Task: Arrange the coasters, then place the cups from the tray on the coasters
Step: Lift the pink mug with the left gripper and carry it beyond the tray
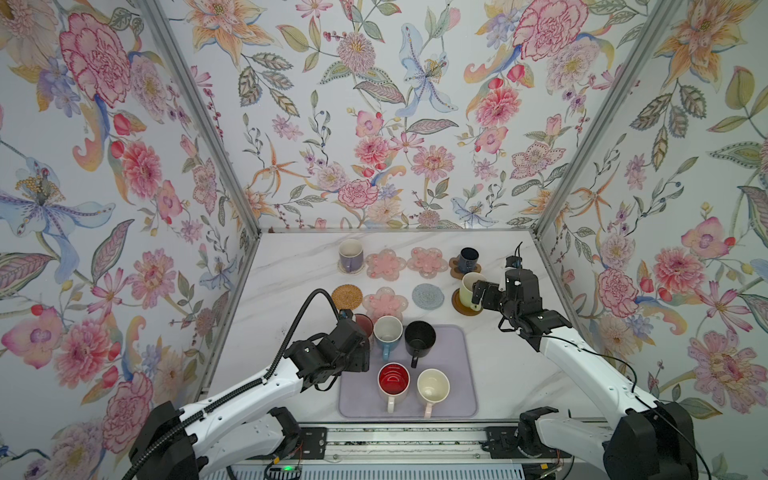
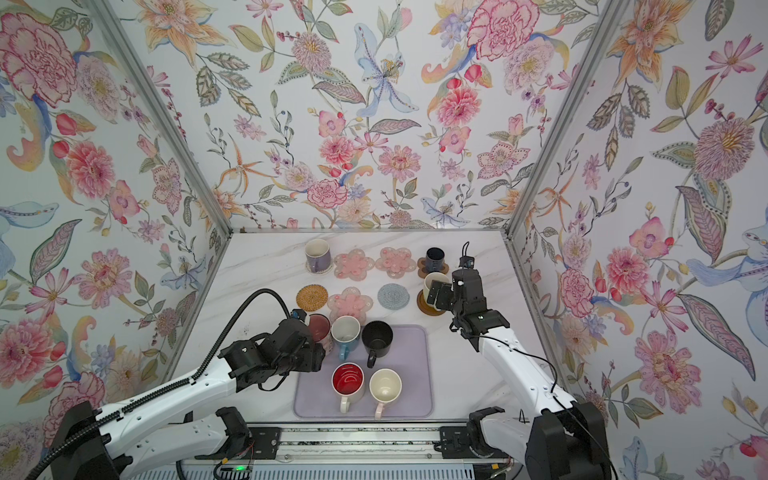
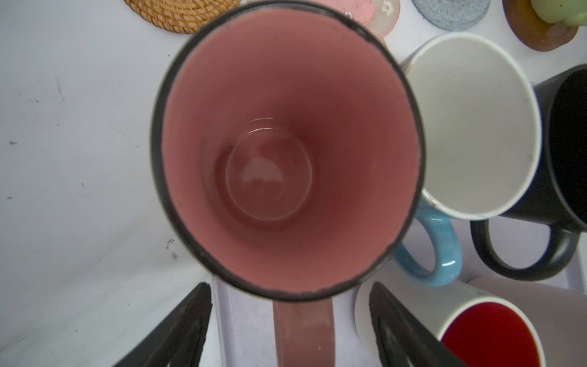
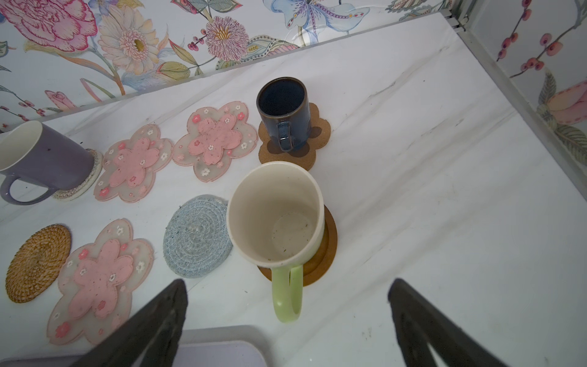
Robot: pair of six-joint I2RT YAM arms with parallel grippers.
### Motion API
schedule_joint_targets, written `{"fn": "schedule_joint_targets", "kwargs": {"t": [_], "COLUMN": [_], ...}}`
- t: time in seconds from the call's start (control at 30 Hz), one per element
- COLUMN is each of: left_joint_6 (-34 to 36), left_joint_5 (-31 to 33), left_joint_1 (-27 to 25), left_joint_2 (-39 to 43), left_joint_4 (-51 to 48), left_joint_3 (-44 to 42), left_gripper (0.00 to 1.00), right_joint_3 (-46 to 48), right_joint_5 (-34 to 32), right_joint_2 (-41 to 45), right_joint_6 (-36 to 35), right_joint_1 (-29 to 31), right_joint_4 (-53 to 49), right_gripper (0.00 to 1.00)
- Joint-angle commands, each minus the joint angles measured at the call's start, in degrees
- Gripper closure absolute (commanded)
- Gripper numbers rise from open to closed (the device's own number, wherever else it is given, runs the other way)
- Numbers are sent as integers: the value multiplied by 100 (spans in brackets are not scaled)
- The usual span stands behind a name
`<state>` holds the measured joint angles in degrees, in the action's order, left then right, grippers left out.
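Both top views: coasters (image 1: 427,296) lie in two rows of four. Three are filled, by the lavender mug (image 1: 351,255) far left, the navy mug (image 1: 468,259) far right and the green mug (image 1: 469,291) near right; five lie bare. Five mugs remain on the tray (image 1: 453,374), so I judge under half done. Left wrist view: my left pincer (image 3: 290,292) is spread either side of the pink mug's (image 3: 286,152) handle at the tray's far left corner, not touching. Right wrist view: my right pincer (image 4: 289,282) is spread wide and empty, just near of the green mug's handle.
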<state>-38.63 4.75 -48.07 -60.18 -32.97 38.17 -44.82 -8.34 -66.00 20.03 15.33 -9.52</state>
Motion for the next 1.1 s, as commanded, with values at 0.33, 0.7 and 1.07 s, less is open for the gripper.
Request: {"fn": "schedule_joint_targets", "kwargs": {"t": [0.33, 0.7, 1.07], "left_joint_6": [36, -127, -146], "left_joint_5": [283, 543, 944], "left_joint_1": [-71, -69, -68], "left_joint_2": [-677, -636, -180], "left_joint_4": [-135, -447, -681], "left_joint_3": [446, 551, 704], "left_gripper": [47, 92, 100], "right_joint_3": [87, 125, 184], "right_joint_5": [46, 114, 142], "right_joint_2": [73, 35, 64], "right_joint_6": [35, 18, 35], "right_joint_1": [-37, -41, -57], "right_joint_4": [112, 144, 162], "right_gripper": [1, 1, 1]}}
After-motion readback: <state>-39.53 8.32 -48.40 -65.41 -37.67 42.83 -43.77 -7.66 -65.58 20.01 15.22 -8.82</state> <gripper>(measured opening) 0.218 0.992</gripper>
